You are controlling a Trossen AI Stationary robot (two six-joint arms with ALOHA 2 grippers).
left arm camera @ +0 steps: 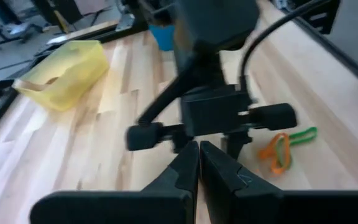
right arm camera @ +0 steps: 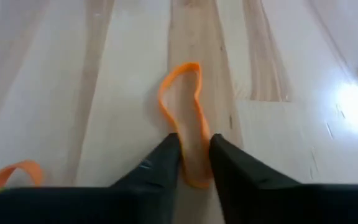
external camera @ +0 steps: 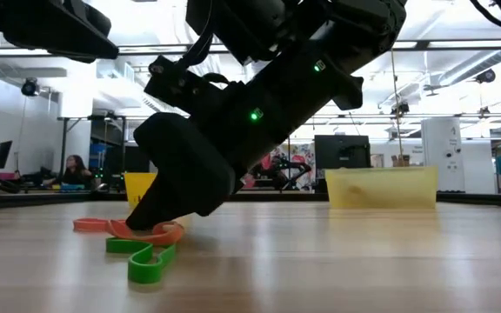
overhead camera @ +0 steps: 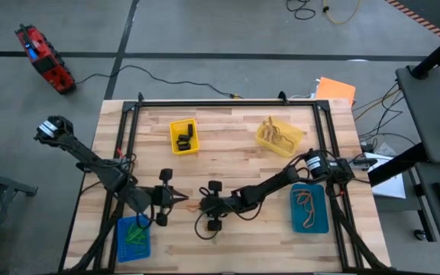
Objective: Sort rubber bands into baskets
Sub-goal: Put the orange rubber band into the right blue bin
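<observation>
As its fingers closed around an orange rubber band (right arm camera: 185, 134), the right gripper (right arm camera: 194, 163) pressed onto the table (right arm camera: 278, 137), apparently to lift it. The left gripper (left arm camera: 199, 163) waited shut nearby.

4 baskets on the table (overhead camera: 235, 164): 1 bright yellow basket (overhead camera: 183, 137) upper left of centre, 1 pale yellow basket (overhead camera: 279, 137) upper right, 1 blue basket (overhead camera: 133, 238) lower left, 1 teal basket (overhead camera: 309, 208) lower right. Loose rubber bands near frame centre: 2 orange bands (right arm camera: 182, 118) in the right wrist view, 1 green band (external camera: 143, 257) in the low view. Bands inside baskets: black, tan, green, orange, 1 colour per basket; no. per basket can't tell. 2 arms, 2 grippers w/ 2 fingers each.
</observation>
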